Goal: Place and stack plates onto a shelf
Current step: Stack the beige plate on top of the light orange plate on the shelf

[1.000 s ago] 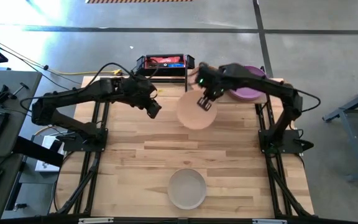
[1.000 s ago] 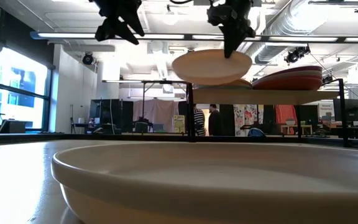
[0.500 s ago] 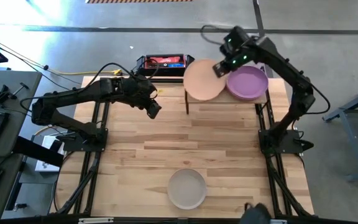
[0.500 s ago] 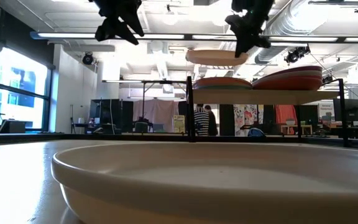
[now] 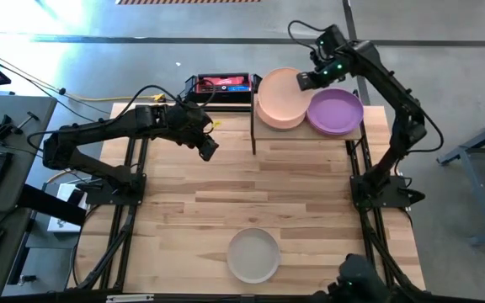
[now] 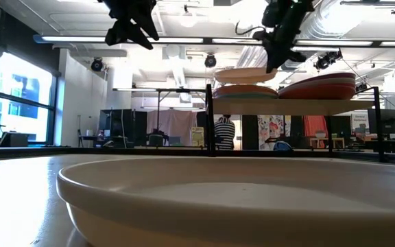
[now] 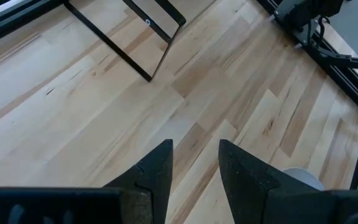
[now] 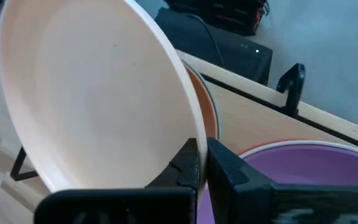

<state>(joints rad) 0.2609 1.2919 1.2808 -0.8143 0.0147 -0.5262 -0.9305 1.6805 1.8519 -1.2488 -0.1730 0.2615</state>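
The right gripper [image 5: 302, 80] reaches out over the table's far edge, arm extended — its fingers pinched shut. The left gripper [image 5: 209, 147] hangs over the table's left-centre, fingers apart — nothing between them

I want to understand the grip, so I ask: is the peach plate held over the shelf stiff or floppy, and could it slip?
The peach plate is probably stiff: pinched only at its rim by the right gripper, it keeps its round shape. It seems light, since that edge hold carries it. Its matte surface may resist slipping, though so narrow a hold could let it tilt.
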